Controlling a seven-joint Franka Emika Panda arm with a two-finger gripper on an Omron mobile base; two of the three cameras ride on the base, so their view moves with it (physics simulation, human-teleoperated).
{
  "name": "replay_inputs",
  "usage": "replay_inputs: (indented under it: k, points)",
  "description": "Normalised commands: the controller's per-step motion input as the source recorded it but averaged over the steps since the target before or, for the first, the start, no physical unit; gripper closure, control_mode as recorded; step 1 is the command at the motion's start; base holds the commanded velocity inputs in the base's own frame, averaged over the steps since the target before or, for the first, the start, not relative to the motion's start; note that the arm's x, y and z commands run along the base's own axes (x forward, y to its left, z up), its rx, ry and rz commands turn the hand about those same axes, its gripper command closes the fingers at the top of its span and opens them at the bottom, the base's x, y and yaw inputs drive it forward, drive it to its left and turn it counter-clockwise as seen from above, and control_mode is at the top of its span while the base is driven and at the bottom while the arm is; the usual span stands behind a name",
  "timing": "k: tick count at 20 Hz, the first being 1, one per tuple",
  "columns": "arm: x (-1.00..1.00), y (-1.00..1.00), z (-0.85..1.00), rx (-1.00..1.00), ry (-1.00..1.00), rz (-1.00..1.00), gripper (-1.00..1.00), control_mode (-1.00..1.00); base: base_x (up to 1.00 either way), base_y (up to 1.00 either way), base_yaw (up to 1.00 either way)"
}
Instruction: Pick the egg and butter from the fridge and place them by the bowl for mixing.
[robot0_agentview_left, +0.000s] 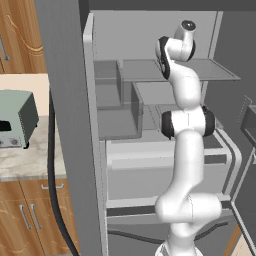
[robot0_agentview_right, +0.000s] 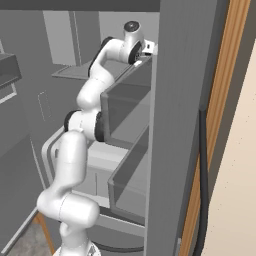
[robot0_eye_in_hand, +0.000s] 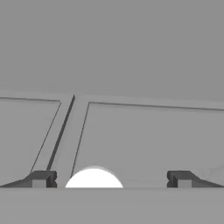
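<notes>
Round white egg (robot0_eye_in_hand: 94, 177) between spread dark fingertips (robot0_eye_in_hand: 41, 179).

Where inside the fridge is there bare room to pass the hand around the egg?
In the hand view, the grey shelf panel beyond the egg is bare up to the back wall. The panel left of the divider groove is bare too. It is tightest at the egg, between the open jaws.
</notes>
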Motion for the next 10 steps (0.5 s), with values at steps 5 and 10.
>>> replay_inputs:
  k: [5,10]
  points:
    - [0.00,0.00,-0.56,0.00,0.00,0.00,-1.00,-1.00,0.00,0.00,0.00]
    - [0.07,0.04,-0.77,0.00,0.00,0.00,1.00,-1.00,0.00,0.00,0.00]
